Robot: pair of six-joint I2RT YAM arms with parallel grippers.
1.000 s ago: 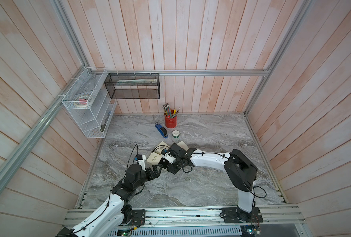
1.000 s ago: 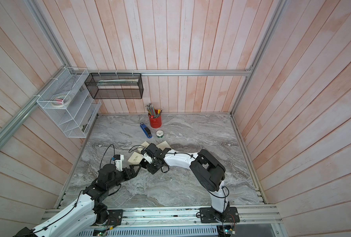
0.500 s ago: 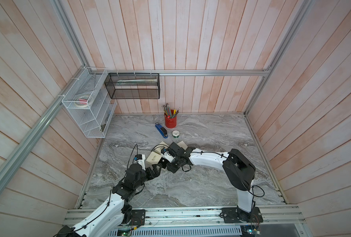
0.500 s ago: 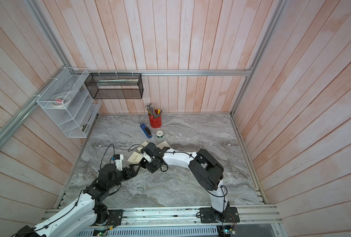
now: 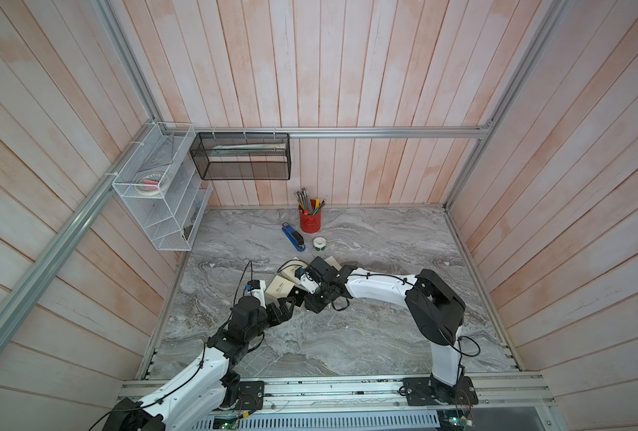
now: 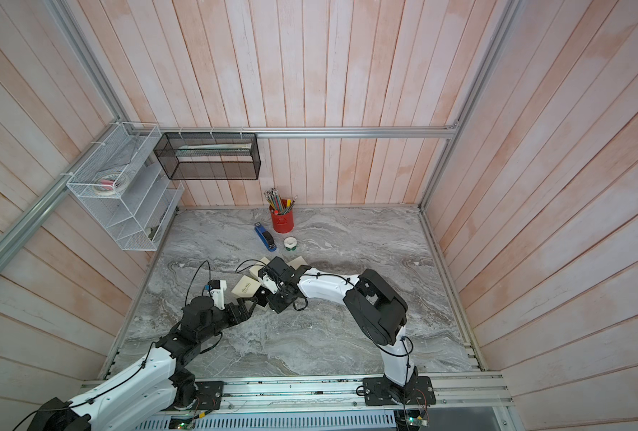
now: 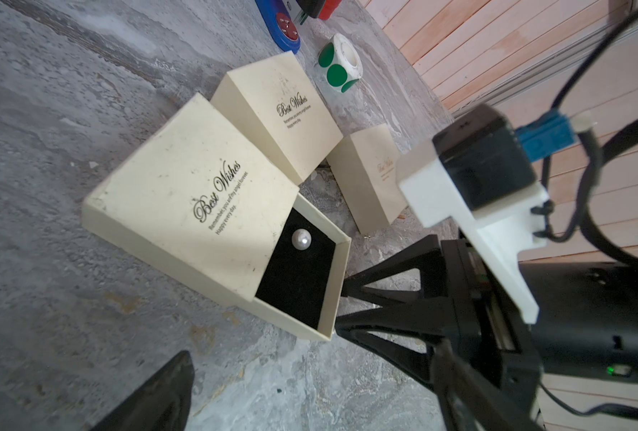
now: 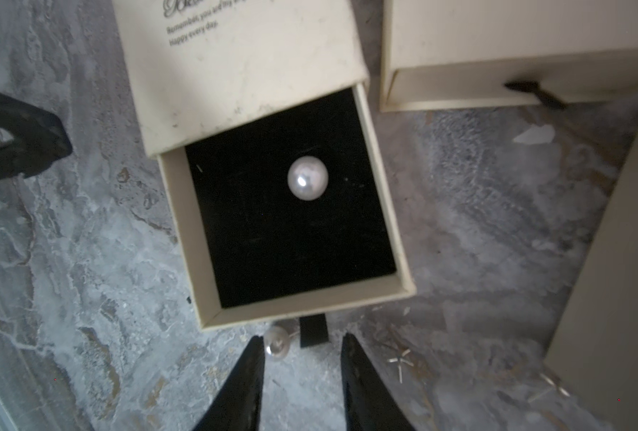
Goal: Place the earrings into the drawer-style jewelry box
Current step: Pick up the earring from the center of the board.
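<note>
The cream drawer-style jewelry box lies on the marble with its drawer pulled out. One pearl earring rests on the drawer's black lining. A second pearl earring lies on the table just outside the drawer front, beside the black pull tab. My right gripper is open at the drawer front, and this second pearl sits against the inside of one fingertip, not gripped. My left gripper is wide open and empty beside the box, seen in both top views.
Two more cream boxes sit close behind the open one. Farther back are a green sticker roll, a blue stapler and a red pencil cup. Wire shelves hang on the left wall.
</note>
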